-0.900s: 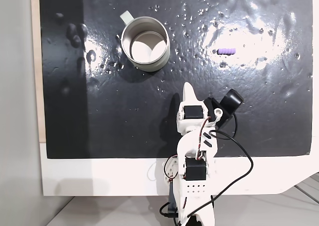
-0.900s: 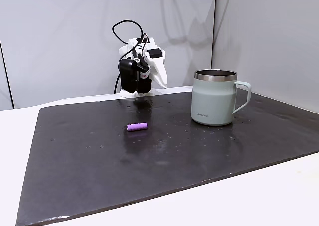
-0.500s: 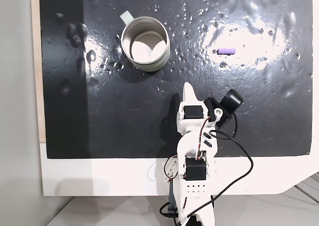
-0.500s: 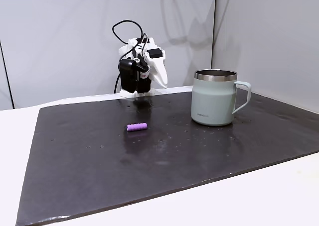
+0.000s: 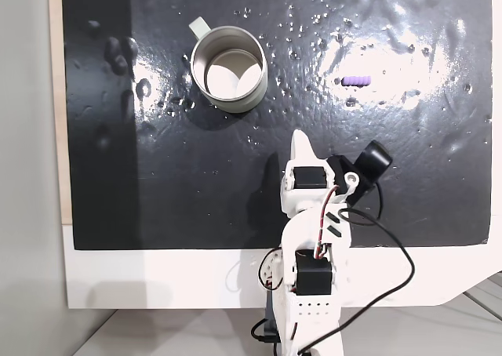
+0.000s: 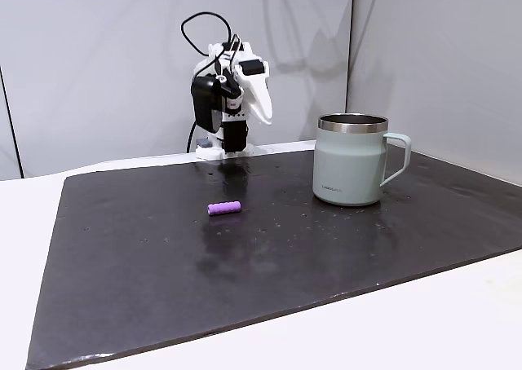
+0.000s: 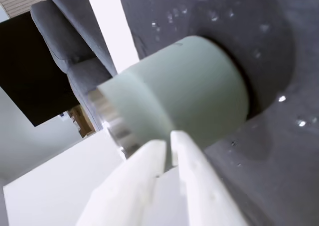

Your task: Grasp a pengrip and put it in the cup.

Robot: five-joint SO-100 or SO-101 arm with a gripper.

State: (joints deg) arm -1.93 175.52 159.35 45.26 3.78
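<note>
Purple pengrip (image 5: 357, 81) (image 6: 224, 208) lies flat on the black mat (image 5: 196, 176) (image 6: 326, 248), well apart from the cup (image 5: 230, 68) (image 6: 351, 170), on its handle-free side in the side-on fixed view. Cup stands upright on the mat, nothing visible inside, handle (image 5: 198, 27) (image 6: 400, 158) pointing away from the pengrip. White arm (image 5: 310, 215) (image 6: 232, 101) sits folded at the mat's edge, well short of the cup. Fingers (image 7: 167, 139) closed, holding nothing, tips aimed at the cup wall (image 7: 199, 96) in the wrist view. Mat rests on a white bench (image 6: 408, 329).
</note>
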